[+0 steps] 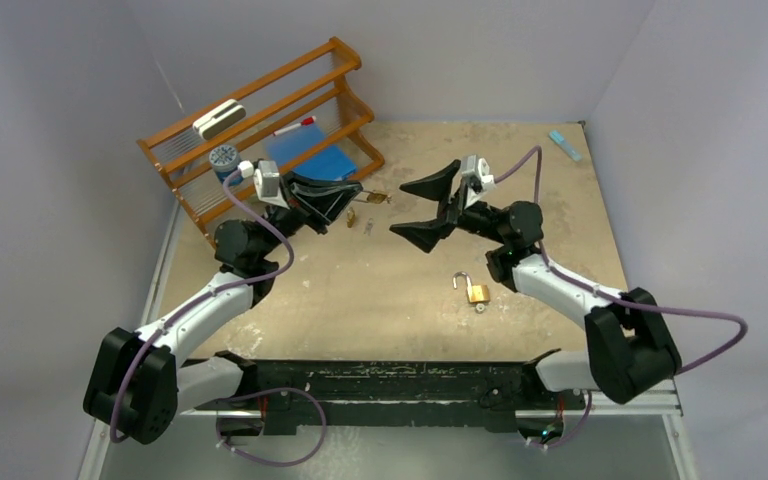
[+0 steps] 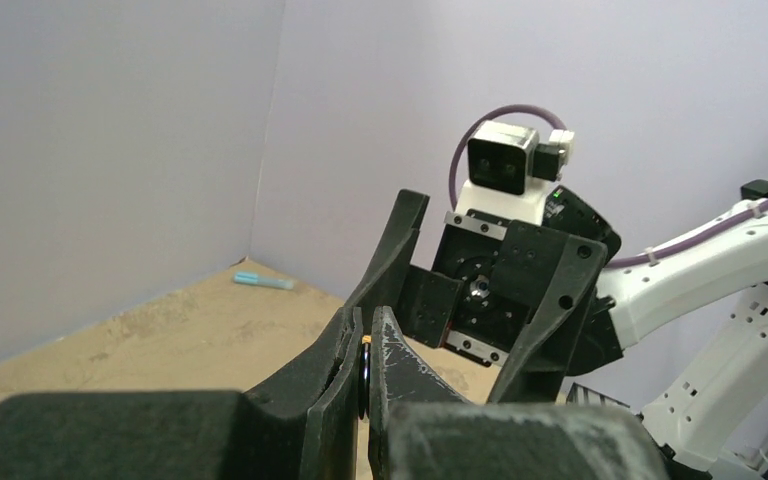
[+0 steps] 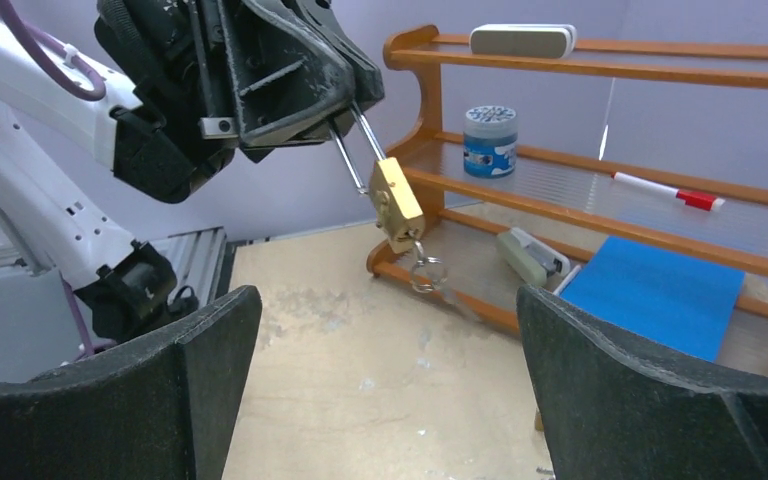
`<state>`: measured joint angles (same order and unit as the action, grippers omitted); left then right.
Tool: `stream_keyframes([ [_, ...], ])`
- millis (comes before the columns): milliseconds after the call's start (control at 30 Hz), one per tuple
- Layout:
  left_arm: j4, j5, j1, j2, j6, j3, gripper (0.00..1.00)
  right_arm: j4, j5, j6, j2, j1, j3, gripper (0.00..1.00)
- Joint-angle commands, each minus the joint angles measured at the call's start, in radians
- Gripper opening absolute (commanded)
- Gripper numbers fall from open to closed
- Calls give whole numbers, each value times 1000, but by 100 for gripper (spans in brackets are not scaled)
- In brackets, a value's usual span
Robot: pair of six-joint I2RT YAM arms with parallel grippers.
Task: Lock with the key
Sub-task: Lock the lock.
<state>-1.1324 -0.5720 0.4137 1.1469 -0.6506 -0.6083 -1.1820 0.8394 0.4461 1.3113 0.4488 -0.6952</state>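
My left gripper (image 1: 357, 189) is shut on the shackle of a brass padlock (image 3: 397, 205) and holds it in the air. The padlock hangs tilted below the fingers, with a key ring (image 3: 426, 272) dangling from its bottom. In the left wrist view the jaws (image 2: 365, 322) are pressed on a thin dark bar with a speck of brass. My right gripper (image 1: 406, 208) is wide open and empty. It faces the padlock from the right, a short way off, and also shows in its own wrist view (image 3: 388, 300). A second brass padlock (image 1: 476, 292) lies on the table with its shackle open.
A wooden rack (image 1: 260, 130) stands at the back left, just behind the held padlock. It holds a blue pad (image 3: 655, 290), a blue jar (image 3: 490, 140), a red-capped marker (image 3: 665, 190) and a white eraser (image 3: 520, 40). A light blue stick (image 1: 564, 145) lies at the back right.
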Motion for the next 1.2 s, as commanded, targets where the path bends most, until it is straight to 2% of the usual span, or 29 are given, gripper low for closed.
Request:
stream_keyframes([
  [0,-106,-9,0,-16,-34,-4,0,-352,-16,89,72,-2,4,98],
  [233,-136,-28,0,-9,-54,-4,0,-616,169,397,266,-2,-167,81],
  [333,-138,-30,0,-10,-54,-3,0,-642,202,473,315,-2,-231,75],
  [733,-134,-32,0,-13,-44,-3,0,-642,187,483,333,17,-277,61],
  [967,-133,-32,0,-16,-43,-1,0,-642,194,505,355,30,-312,46],
  [1033,-131,-33,0,-16,-42,-1,0,-642,196,513,359,31,-321,38],
  [1067,-129,-32,0,-18,-40,-1,0,-642,201,518,362,33,-328,29],
  [1133,-126,-29,0,-18,-38,1,0,-642,209,536,369,34,-340,5],
  [1167,-125,-27,0,-19,-36,0,0,-641,210,548,372,34,-344,0],
])
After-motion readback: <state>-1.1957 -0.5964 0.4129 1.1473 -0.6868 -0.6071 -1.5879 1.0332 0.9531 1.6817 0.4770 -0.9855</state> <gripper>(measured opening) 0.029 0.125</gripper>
